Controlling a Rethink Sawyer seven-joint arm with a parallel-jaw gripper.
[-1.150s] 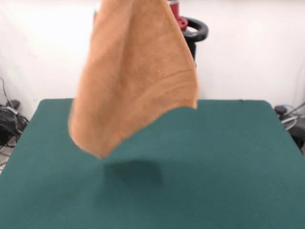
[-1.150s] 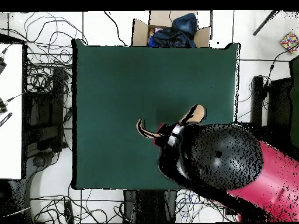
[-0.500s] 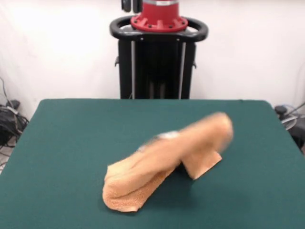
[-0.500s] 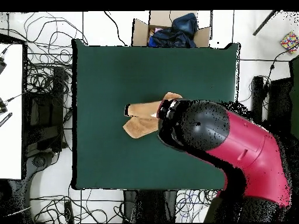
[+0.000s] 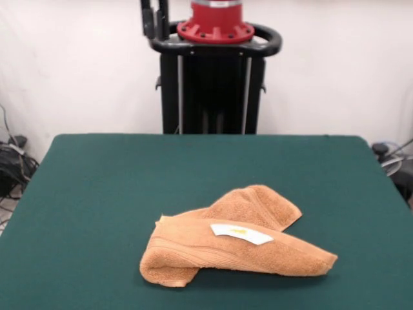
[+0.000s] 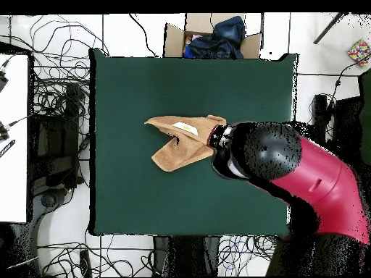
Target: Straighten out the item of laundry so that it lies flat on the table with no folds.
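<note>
Change: towel [image 5: 232,247] no longer hangs in the air as it did a second ago; half a second ago it was a blurred heap landing, and it now rests settled on the table [image 5: 97,187], with the arm still next to it in the overhead view.
Towel: bunched and folded over itself, one thick rolled fold toward the front edge, a flap poking out behind; white care label [image 5: 241,233] faces up on top.
Position: roughly mid-table in the overhead view, its whole outline on the green top.
Hidden: arm's black and red bulk [image 6: 290,170] covers the towel's end nearest it in the overhead view; the gripper itself cannot be picked out under that bulk.
Front view: only the pedestal [image 5: 214,71] and a dark piece of arm at the top edge show.
Grip: cannot tell whether it is open or closed, but it is not touching the cloth.
</note>
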